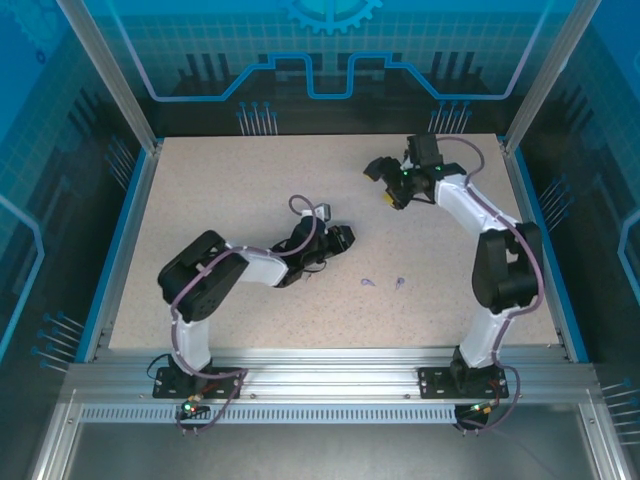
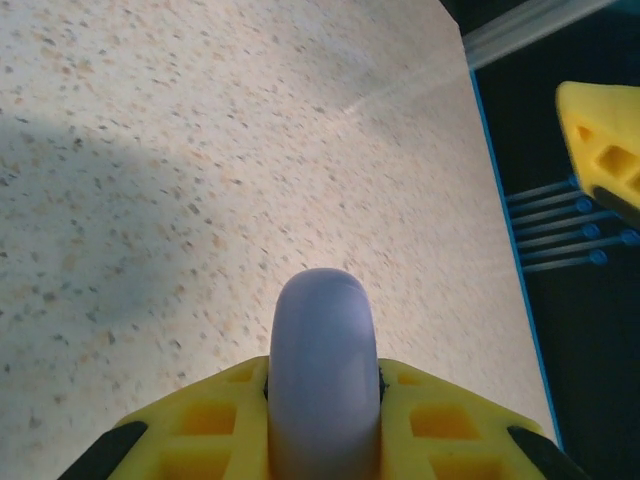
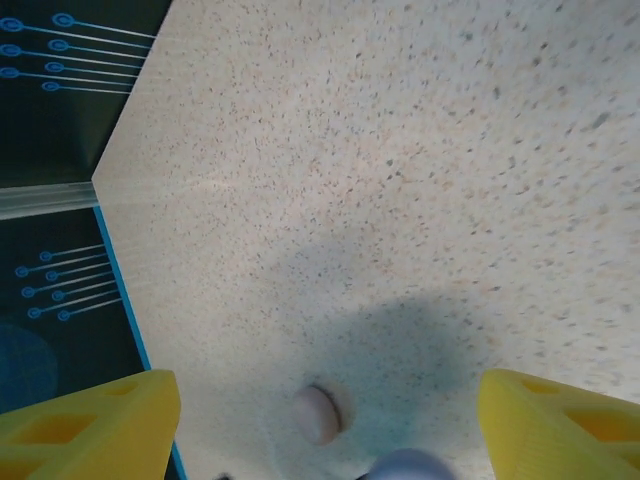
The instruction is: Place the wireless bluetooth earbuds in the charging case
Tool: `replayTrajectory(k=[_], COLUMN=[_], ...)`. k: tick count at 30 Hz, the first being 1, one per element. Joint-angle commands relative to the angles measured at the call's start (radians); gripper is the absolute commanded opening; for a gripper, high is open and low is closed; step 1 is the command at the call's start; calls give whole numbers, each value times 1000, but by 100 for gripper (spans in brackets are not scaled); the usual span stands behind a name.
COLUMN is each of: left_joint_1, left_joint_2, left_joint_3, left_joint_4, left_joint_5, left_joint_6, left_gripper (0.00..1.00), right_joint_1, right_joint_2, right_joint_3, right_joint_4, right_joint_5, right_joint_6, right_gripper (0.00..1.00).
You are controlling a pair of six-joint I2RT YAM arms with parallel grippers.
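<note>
Your left claw (image 2: 322,388) is clamped on the pale purple charging case (image 2: 322,330), bottom centre of its wrist view. Your right claw (image 3: 330,390) has its jaws wide and holds nothing, with a small pink rounded piece (image 3: 318,412) on the worktop (image 3: 400,150) between them. You have two purple earbuds (image 1: 368,282) loose, lower centre of the top view.

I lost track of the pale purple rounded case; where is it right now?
In the left wrist view, the pale purple rounded case is clamped between the left gripper's yellow fingers, above the speckled table.
</note>
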Motion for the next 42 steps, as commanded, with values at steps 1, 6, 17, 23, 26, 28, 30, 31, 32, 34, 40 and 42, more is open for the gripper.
replayTrajectory(k=[1, 6, 17, 23, 26, 28, 30, 31, 32, 34, 40, 42], left_joint_1=[62, 157, 225, 223, 223, 222, 223, 223, 222, 221, 221, 221], left_joint_2=[-120, -201, -221, -215, -215, -212, -211, -210, -210, -208, -215, -220], left_joint_3=[-6, 26, 85, 112, 118, 121, 124, 124, 126, 128, 128, 129], left_joint_4=[-114, -274, -339, -340, -340, -341, -338, -334, -334, -331, -327, -328], left_joint_5=[223, 506, 803, 825, 836, 839, 841, 843, 845, 851, 862, 864], left_joint_6=[97, 226, 261, 251, 247, 247, 246, 245, 245, 243, 245, 244], left_gripper=[0, 0, 0, 0, 0, 0, 0, 0, 0, 0, 0, 0], right_joint_1=[-24, -14, 55, 88, 103, 115, 125, 131, 134, 138, 126, 113], right_joint_2=[-108, -246, -455, -434, -414, -404, -396, -393, -388, -374, -341, -329], right_joint_3=[-180, -440, -698, -676, -656, -642, -630, -623, -617, -603, -606, -618], right_joint_4=[158, 406, 585, 554, 554, 550, 546, 542, 536, 518, 494, 494], right_joint_5=[-73, -183, -290, -286, -288, -289, -284, -283, -281, -271, -231, -220], right_joint_6=[-135, -207, -318, -338, -337, -339, -342, -345, -348, -356, -370, -365], right_gripper=[78, 76, 75, 74, 74, 74, 73, 73, 73, 73, 71, 70])
